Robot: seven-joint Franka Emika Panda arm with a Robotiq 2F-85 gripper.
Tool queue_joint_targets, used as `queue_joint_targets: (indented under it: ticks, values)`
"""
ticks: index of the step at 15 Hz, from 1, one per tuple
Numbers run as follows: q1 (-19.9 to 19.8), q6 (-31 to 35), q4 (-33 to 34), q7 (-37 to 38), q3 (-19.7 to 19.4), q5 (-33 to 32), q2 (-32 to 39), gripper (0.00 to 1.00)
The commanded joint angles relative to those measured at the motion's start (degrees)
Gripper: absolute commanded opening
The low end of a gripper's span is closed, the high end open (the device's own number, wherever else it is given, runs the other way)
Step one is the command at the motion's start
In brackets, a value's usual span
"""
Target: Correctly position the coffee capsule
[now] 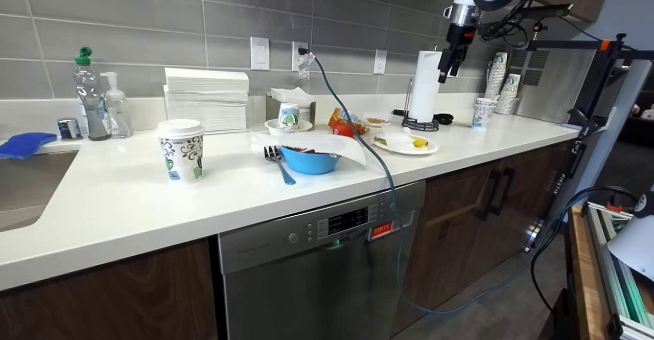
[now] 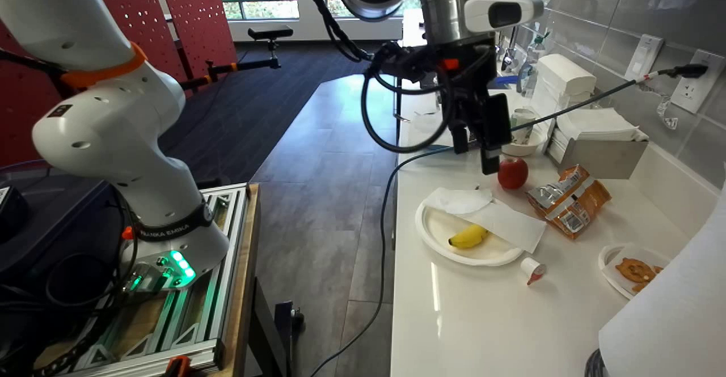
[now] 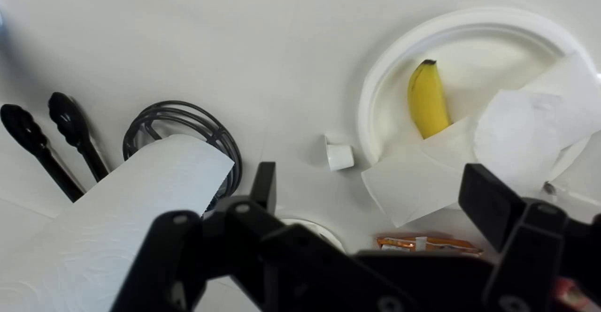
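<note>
The coffee capsule is a small white cup lying on its side on the white counter. It shows in the wrist view (image 3: 340,156) between the plate and the paper towel stand, with its flat rim facing left. In an exterior view the capsule (image 2: 532,267) lies just off the plate's edge, with a reddish part at one end. I can just make it out from the remaining angle, past the plate's rim. My gripper (image 3: 371,187) is open, with nothing between its fingers. It is high above the counter in both exterior views (image 1: 448,75) (image 2: 475,153), apart from the capsule.
A white plate (image 3: 368,110) with a banana (image 3: 428,102) and napkins is beside the capsule. A tall paper towel roll (image 3: 117,209) stands on the opposite side. Black tongs (image 3: 70,119), an orange snack bag (image 2: 570,201), an apple (image 2: 513,173) and a hanging cable (image 2: 387,212) are nearby.
</note>
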Motion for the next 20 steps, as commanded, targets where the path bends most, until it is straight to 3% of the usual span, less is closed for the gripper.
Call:
queue_joint_targets:
  ticks: [1,8,10,11,20]
  values:
    - [-0.52,2.43,8.37,0.91,-1.23,0.81,11.46,1.0]
    - [-0.06,3.29,20.58,5.56,-2.06,1.76,28.42,1.0]
    - [-0.09,-1.28,24.48,6.98,-2.38,2.51,32.33,1.0]
    - [0.02,2.01,19.6,5.31,-2.17,1.3,28.02,1.0]
    - [-0.64,0.66,27.68,4.83,-2.26,2.28,36.71,1.0]
